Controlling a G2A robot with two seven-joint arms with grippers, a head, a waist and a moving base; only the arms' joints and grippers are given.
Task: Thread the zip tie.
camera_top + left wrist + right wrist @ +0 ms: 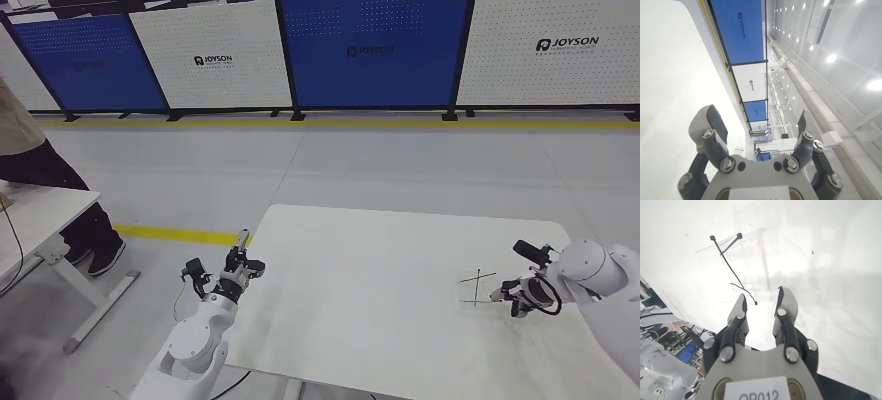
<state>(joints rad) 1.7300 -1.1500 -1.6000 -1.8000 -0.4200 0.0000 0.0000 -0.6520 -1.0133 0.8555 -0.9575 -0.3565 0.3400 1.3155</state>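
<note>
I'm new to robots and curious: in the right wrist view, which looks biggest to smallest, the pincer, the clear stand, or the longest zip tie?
Largest: pincer, though nearness to the camera inflates it.
Then: clear stand.
Smallest: longest zip tie.

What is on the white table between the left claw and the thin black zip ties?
Nothing. In the top view, only bare white table lies between the open left gripper and the thin black plastic zip ties.

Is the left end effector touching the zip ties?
Apart. The top view shows the left end effector far across the table from the zip ties.
</note>
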